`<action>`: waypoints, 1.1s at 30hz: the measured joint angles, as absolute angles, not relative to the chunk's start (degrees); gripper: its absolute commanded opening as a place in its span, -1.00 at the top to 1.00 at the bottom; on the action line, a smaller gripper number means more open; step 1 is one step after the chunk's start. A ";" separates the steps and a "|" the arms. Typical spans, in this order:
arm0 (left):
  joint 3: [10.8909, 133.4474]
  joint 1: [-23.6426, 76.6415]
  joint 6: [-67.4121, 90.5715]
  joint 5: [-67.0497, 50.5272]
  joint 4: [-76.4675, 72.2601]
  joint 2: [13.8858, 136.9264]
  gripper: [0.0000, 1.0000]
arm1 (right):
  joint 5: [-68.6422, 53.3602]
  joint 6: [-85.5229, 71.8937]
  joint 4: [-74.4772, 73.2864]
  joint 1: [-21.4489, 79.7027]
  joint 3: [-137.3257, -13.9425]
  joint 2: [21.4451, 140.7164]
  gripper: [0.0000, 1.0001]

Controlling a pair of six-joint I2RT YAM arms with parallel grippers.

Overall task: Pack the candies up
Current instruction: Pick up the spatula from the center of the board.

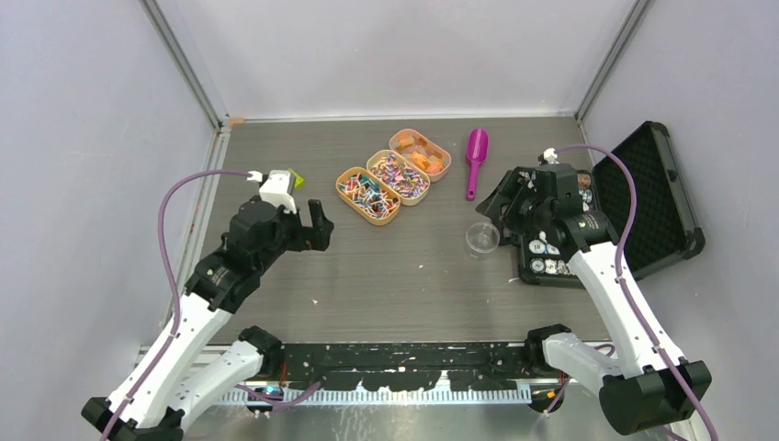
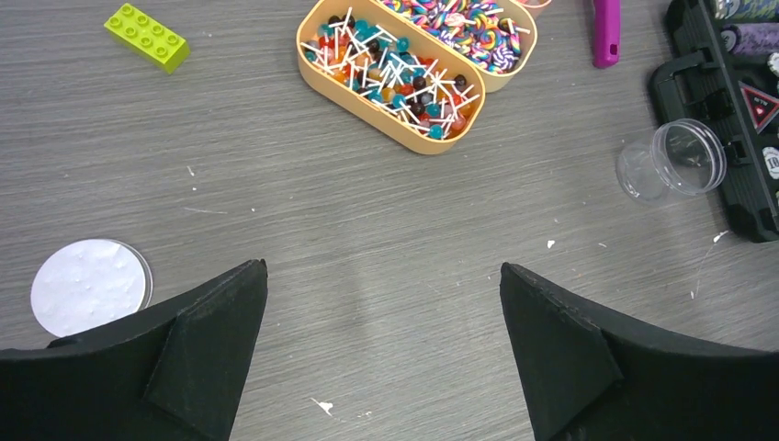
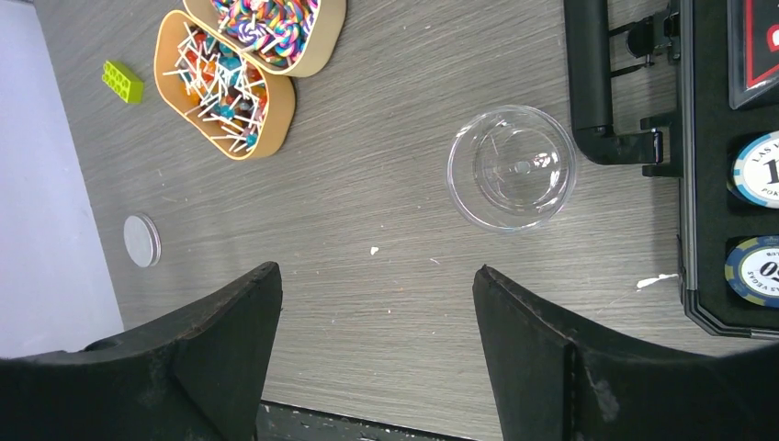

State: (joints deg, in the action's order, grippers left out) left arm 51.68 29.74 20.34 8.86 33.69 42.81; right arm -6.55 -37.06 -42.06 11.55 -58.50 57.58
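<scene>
Three tan oval trays stand at the back middle. The middle tray holds the candies (image 1: 398, 176), tiny mixed-colour sweets, also seen in the left wrist view (image 2: 468, 28) and the right wrist view (image 3: 266, 23). The near tray (image 1: 367, 195) holds small lollipops and the far tray (image 1: 420, 152) holds orange pieces. A magenta scoop (image 1: 475, 156) lies to their right. A clear empty jar (image 1: 481, 238) stands on the table (image 3: 512, 167). My left gripper (image 1: 310, 228) is open and empty, left of the trays (image 2: 381, 276). My right gripper (image 1: 503, 207) is open and empty, just above the jar (image 3: 377, 276).
An open black case (image 1: 643, 197) with poker chips (image 3: 758, 170) lies at the right, next to the jar. A green toy brick (image 1: 294, 176) lies behind my left gripper. A round white lid (image 2: 89, 287) lies flat on the table at the left.
</scene>
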 measured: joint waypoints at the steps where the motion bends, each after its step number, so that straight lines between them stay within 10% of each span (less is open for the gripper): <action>1: 51.68 29.74 20.32 8.80 33.69 42.59 -0.99 | -6.50 -37.19 -42.06 11.55 -58.50 57.58 -0.61; 14: 50.37 29.74 17.43 8.84 34.59 35.51 -0.99 | 0.93 -36.03 -38.33 11.55 -59.77 64.93 -0.59; 33: 47.46 29.74 14.48 9.30 34.44 28.14 -0.99 | 12.93 -25.50 -23.20 12.27 -85.69 109.54 -0.19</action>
State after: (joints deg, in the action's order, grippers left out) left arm 47.46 29.74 14.48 9.30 34.44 28.14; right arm 12.93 -25.50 -23.20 12.27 -85.69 109.54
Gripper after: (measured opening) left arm 0.996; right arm 0.601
